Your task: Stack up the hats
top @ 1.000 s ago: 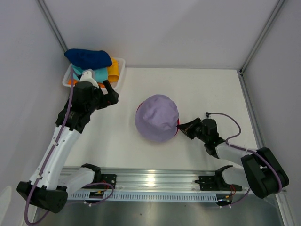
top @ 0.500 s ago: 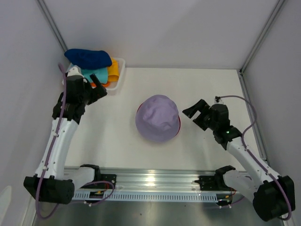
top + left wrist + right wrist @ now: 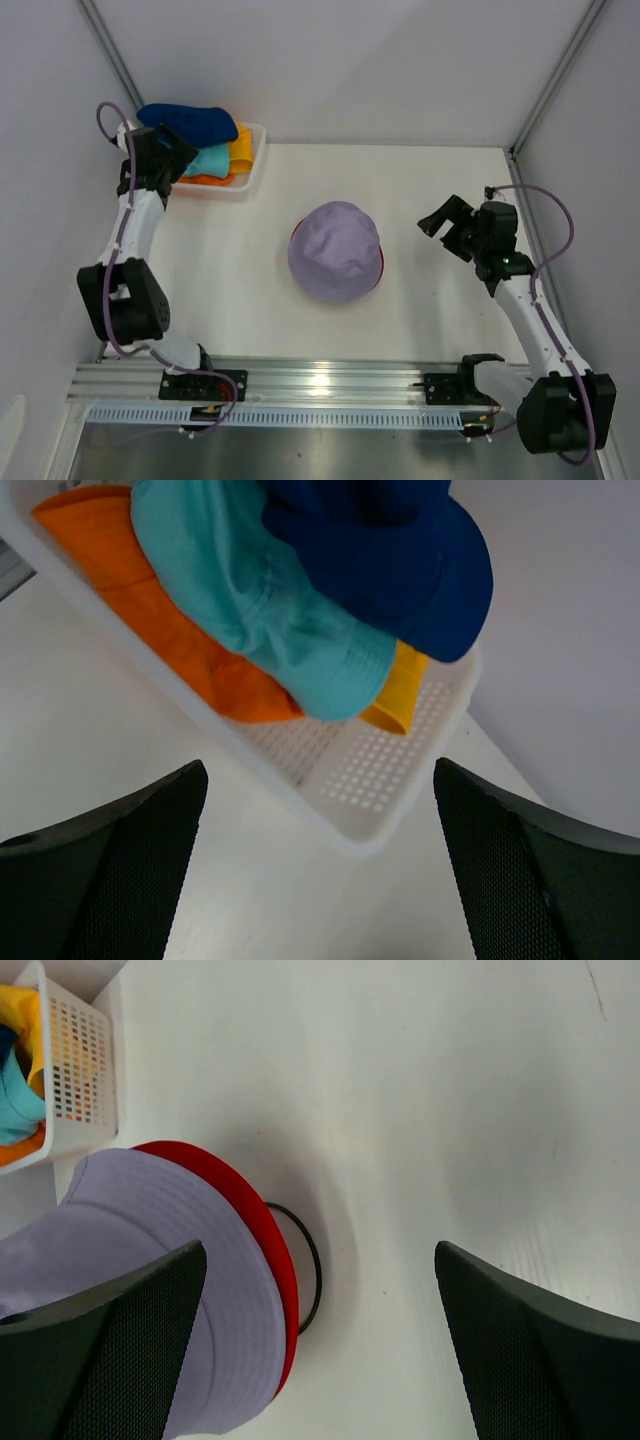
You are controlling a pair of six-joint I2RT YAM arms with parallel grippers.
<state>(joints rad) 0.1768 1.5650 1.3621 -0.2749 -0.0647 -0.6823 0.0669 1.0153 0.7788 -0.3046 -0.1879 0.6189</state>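
My left gripper (image 3: 320,820) is spread wide, so I'd pinch the dark blue hat (image 3: 380,560) by its brim (it's topmost); right gripper (image 3: 320,1295) is apart, empty.

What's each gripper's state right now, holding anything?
Left gripper: jaws open, holding nothing, facing the white basket.
Right gripper: jaws open, holding nothing, beside the lilac hat.

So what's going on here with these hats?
Two robot arms are stacking bucket hats. A lilac hat sits over a red hat. The right hand is open beside them, empty. The left hand hovers open at the white basket holding the dark blue hat, teal hat, orange hat and yellow hat.
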